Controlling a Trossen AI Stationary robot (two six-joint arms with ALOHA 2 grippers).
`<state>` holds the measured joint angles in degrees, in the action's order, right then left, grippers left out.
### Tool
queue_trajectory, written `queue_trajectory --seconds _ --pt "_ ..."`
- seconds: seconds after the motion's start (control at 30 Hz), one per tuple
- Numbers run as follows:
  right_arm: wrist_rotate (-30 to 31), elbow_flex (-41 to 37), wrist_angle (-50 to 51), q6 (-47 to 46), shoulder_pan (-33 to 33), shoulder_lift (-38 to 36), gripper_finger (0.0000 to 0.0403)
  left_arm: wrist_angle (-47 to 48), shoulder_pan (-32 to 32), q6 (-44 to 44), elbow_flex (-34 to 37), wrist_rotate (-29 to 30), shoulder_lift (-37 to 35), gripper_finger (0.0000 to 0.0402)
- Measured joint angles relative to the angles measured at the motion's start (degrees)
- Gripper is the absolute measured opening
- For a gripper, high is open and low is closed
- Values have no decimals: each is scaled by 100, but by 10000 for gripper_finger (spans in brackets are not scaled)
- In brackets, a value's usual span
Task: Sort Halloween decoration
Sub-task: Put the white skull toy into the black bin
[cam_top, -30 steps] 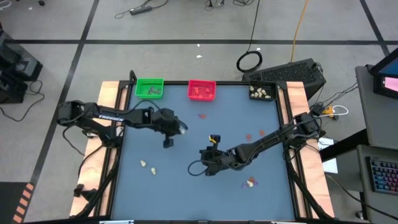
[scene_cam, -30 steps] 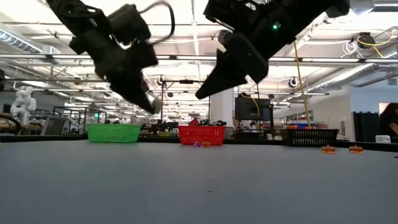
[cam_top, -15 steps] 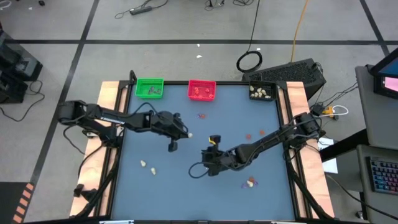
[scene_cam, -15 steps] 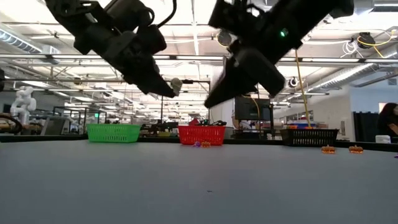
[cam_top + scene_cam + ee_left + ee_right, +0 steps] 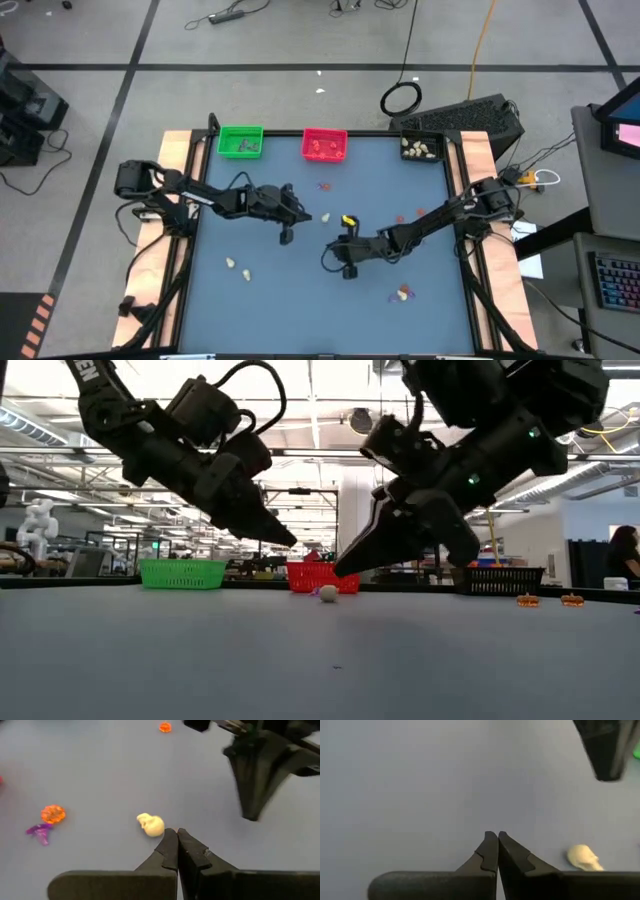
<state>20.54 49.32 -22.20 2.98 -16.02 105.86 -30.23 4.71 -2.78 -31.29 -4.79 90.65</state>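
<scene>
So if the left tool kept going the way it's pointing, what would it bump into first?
Probably the little cream-white trinket, which lies on the table just ahead of the shut left tool and slightly to one side of its line. If it slid past, it would likely meet the tabletop; depth is hard to judge.

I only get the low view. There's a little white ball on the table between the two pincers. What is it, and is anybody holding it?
Observer: In the left wrist view it's a tiny cream skull. It lies on the table right by the left pincer, whose tips are shut with nothing between them.
Operator: Do any of the baskets have white ones in them? I can't see inside.
Observer: From above, the black tray at the far right corner holds several cream pieces like it.
</scene>
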Motion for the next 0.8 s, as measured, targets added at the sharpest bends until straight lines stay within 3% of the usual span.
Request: queue_trajectory --seconds 0.8 --pt "-119 -35 35 -377 -15 -304 2 -352 -35 57 -4 518 2 0"
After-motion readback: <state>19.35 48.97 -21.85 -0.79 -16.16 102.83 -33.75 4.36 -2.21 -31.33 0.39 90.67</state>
